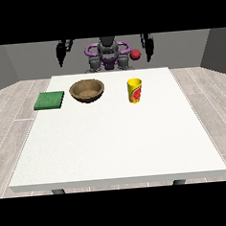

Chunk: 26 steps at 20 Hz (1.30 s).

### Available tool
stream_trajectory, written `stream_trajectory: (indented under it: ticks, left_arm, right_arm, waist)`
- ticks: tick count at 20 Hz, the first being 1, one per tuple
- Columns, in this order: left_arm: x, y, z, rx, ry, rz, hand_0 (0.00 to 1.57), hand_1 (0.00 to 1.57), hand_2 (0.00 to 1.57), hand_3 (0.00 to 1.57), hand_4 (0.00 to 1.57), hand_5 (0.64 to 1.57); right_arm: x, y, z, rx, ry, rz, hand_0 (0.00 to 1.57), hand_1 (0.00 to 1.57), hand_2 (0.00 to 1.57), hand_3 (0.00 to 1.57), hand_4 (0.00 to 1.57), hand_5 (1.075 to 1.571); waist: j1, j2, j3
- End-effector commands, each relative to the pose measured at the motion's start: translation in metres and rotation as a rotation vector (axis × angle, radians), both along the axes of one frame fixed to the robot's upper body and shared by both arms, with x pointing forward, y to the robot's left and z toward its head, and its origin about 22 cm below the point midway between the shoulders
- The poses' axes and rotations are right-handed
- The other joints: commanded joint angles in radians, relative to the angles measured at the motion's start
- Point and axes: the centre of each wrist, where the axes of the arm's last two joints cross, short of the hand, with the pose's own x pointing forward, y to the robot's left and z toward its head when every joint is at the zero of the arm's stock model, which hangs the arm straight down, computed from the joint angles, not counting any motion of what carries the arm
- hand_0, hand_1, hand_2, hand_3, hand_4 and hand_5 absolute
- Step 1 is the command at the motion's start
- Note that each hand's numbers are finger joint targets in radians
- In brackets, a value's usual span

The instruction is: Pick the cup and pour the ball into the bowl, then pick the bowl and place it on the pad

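Table [112, 143], big and white, is filling the middle of the front view, with grey plank floor [10, 123] showing around it. Going from the view's left: green pad [49, 100] is lying flat near the table's left edge, toward the far side. Just to its right, apart from it, brown wooden bowl [87, 90] is sitting upright with its opening facing up; nothing is showing inside it. Further right, well apart from the bowl, yellow cup [135, 90] with a red mark on its side is standing upright on the table.

Robot [108, 54] is standing behind the far edge, small at the top. Hand at the view's left [61, 52] is hanging raised above the table's far corner, touching nothing; can't tell how its fingers are lying. Red ball [136, 54] is showing up in the air beside the robot's torso, straight above the cup, not inside it and not on the table. Hand at the view's right [148, 46] is hanging raised just right of the ball, apart from it; finger state can't be told either. Both hands are well apart from the cup, bowl and pad.
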Motion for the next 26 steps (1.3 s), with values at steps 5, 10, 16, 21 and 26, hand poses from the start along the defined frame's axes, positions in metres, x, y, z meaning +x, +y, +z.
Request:
stream_trajectory:
  ticks: [5,10,16,21,26]
  left_arm:
    - [0.001,0.005,0.025,0.006,0.007,0.008,0.0,0.0,0.0,0.0,0.0,1.43]
    - [-0.002,0.032,0.011,-0.2,-0.17,0.118,0.0,0.0,0.0,0.0,0.0,1.428]
    - [0.018,0.056,0.034,-0.19,-0.251,0.073,0.0,0.0,0.0,0.0,0.0,1.407]
    - [0.048,0.037,0.045,-0.192,-0.364,0.078,0.0,0.0,0.0,0.0,0.0,1.407]
    - [0.064,0.027,0.022,-0.18,-0.399,0.07,0.0,0.0,0.0,0.0,0.0,1.393]
  right_arm:
    - [0.002,-0.01,0.03,-0.036,-0.01,0.0,0.0,0.0,0.0,0.0,0.0,1.571]
    - [-0.016,-0.042,-0.001,0.15,-0.134,-0.016,0.0,0.0,0.0,0.0,0.0,1.57]
    - [-0.005,-0.031,-0.003,0.189,-0.2,0.018,0.0,0.0,0.0,0.0,0.0,1.571]
    - [0.019,-0.051,0.001,0.184,-0.311,0.052,0.0,0.0,0.0,0.0,0.0,1.57]
    - [0.045,-0.033,0.011,0.161,-0.349,0.05,0.0,0.0,0.0,0.0,0.0,1.568]
  waist:
    - [-0.002,-0.247,0.0163]
    - [0.004,-0.052,0.0248]
    - [0.009,0.02,0.0247]
    - [-0.019,0.177,0.0249]
    - [-0.013,0.226,0.0245]
